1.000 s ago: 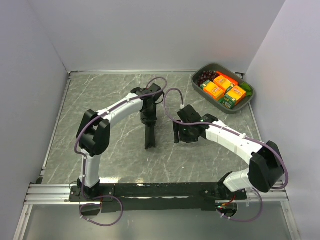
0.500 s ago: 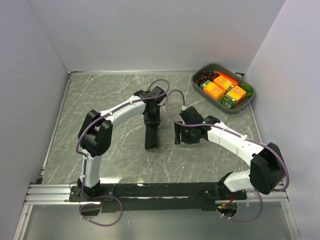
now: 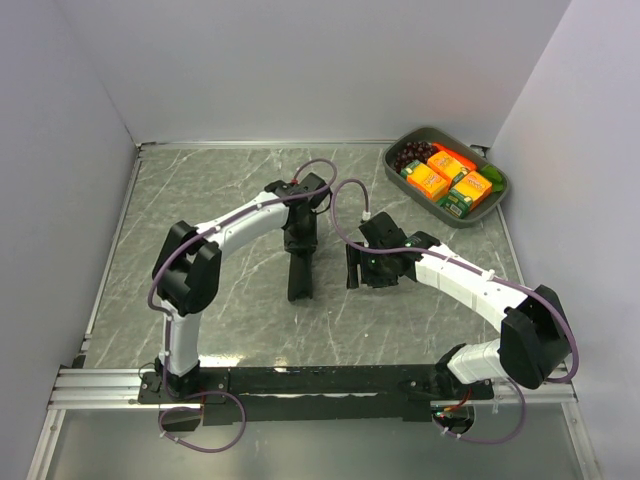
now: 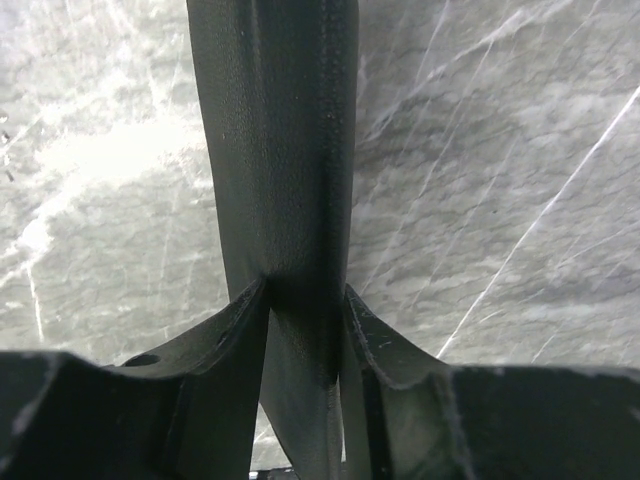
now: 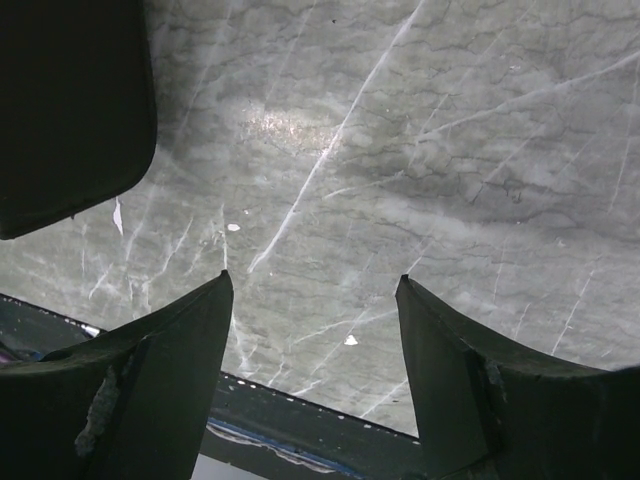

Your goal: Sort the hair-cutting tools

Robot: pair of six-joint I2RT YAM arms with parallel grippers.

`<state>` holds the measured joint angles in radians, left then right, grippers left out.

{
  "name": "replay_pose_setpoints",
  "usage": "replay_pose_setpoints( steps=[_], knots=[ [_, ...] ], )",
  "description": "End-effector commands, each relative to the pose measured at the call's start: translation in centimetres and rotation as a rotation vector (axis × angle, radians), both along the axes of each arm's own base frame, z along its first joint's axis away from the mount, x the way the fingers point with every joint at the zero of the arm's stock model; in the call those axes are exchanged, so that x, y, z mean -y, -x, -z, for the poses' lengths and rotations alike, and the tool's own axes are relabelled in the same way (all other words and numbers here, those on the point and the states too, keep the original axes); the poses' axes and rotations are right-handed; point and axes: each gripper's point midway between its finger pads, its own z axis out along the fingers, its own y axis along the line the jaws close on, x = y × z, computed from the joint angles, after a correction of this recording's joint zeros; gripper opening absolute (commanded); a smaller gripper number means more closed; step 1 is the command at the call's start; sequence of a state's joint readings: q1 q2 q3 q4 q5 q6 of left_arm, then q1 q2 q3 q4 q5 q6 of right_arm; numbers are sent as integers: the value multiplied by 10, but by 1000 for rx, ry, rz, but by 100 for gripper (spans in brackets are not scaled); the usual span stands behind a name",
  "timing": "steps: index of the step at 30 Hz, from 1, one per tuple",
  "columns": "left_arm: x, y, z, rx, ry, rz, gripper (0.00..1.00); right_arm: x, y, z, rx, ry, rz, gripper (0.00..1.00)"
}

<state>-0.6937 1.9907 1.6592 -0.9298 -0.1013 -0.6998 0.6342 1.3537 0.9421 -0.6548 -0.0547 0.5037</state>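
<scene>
No hair-cutting tools show in any view. A flat black zip case [image 3: 300, 278] stands on edge on the marble table, held from above between the fingers of my left gripper [image 3: 299, 256]. In the left wrist view the case [image 4: 275, 130] fills the gap and both fingers of the left gripper [image 4: 305, 288] press against its sides. My right gripper [image 3: 352, 268] hovers just right of the case, open, with only bare table between its fingers in the right wrist view [image 5: 313, 278]. A corner of the case [image 5: 70, 100] shows at the top left of that view.
A grey bin [image 3: 495, 200] at the back right holds orange boxes, green packs and dark grapes. White walls close in the table on three sides. The black rail [image 3: 320, 380] carrying the arm bases runs along the near edge.
The left wrist has swayed a little right and back over the case, which stays in place. The right gripper's fingers have spread slightly wider.
</scene>
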Motion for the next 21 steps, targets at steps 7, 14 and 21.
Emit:
replay_pose_setpoints(
  steps=[7,14,21],
  knots=[
    [-24,22,-9,-23,-50,-2,47,-6,-8,-8,22,-32,1,79],
    [-33,24,-4,-22,-45,-12,58,-7,-7,-8,18,-32,3,80],
    [-41,26,6,-29,-49,-22,36,-6,-7,-7,16,-30,9,80]
  ],
)
